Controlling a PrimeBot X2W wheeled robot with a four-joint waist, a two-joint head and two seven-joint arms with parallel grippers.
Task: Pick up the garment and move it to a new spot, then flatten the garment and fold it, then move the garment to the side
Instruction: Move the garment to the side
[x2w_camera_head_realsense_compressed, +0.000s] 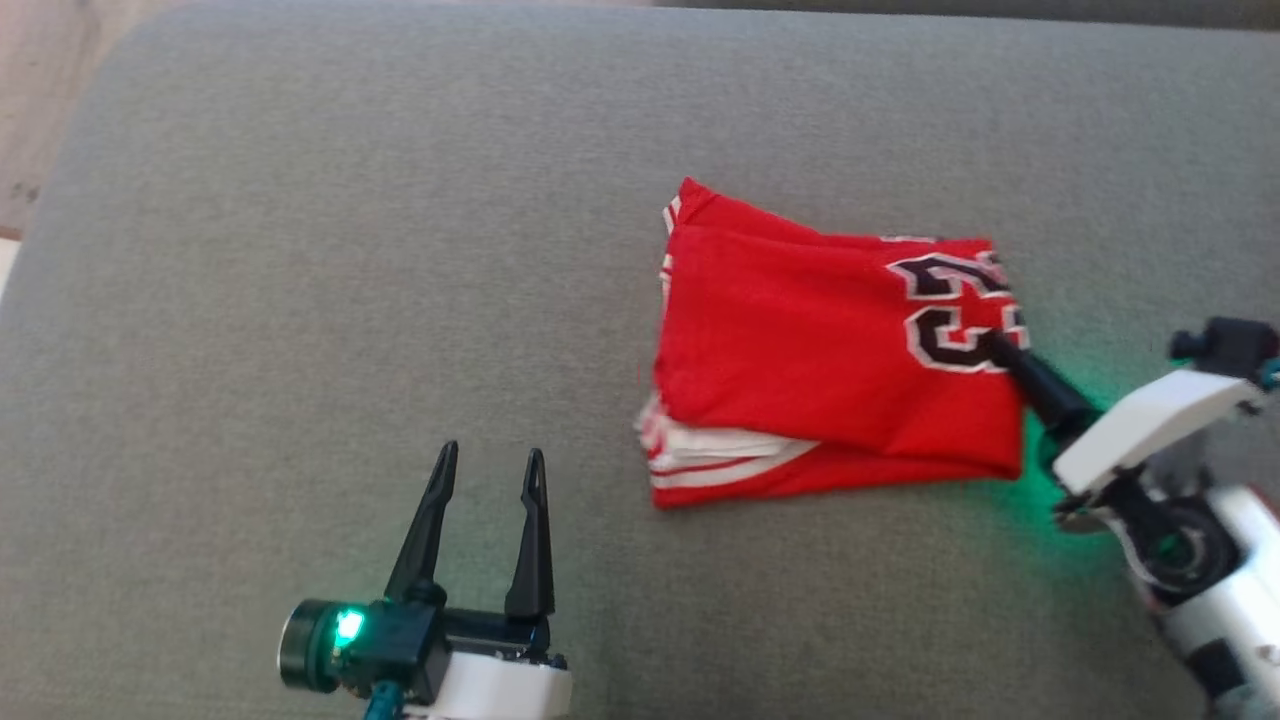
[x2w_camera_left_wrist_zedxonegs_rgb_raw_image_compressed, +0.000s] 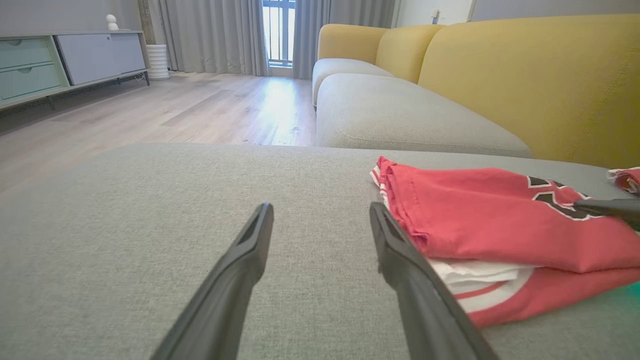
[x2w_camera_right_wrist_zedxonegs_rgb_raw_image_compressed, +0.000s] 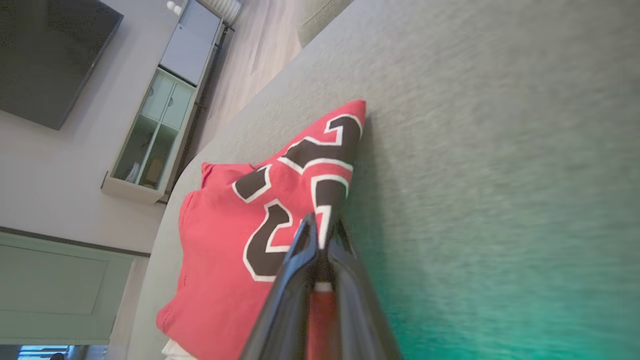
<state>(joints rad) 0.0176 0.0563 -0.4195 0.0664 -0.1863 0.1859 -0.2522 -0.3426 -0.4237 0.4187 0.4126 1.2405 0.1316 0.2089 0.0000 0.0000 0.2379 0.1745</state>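
Number (x2w_camera_head_realsense_compressed: 955, 315) on garment (x2w_camera_head_realsense_compressed: 790, 340) — partly out of sight

Looking along the right gripper (x2w_camera_right_wrist_zedxonegs_rgb_raw_image_compressed: 322, 230), fingers pressed together on the near edge of the red garment (x2w_camera_right_wrist_zedxonegs_rgb_raw_image_compressed: 215, 260), with a strip of red cloth caught between them. Folded into a flat stack, lying on the grey cushion (x2w_camera_right_wrist_zedxonegs_rgb_raw_image_compressed: 490, 150), with big black numbers outlined in white on top (partly hidden by the fingers). A sliver of white cloth poking out at the bottom edge. Green glow across the cushion at lower right. Beyond, tilted sideways: a pale cabinet (x2w_camera_right_wrist_zedxonegs_rgb_raw_image_compressed: 150, 137) with glass doors, a dark screen (x2w_camera_right_wrist_zedxonegs_rgb_raw_image_compressed: 45, 55) on the wall, wooden floor (x2w_camera_right_wrist_zedxonegs_rgb_raw_image_compressed: 250, 55).
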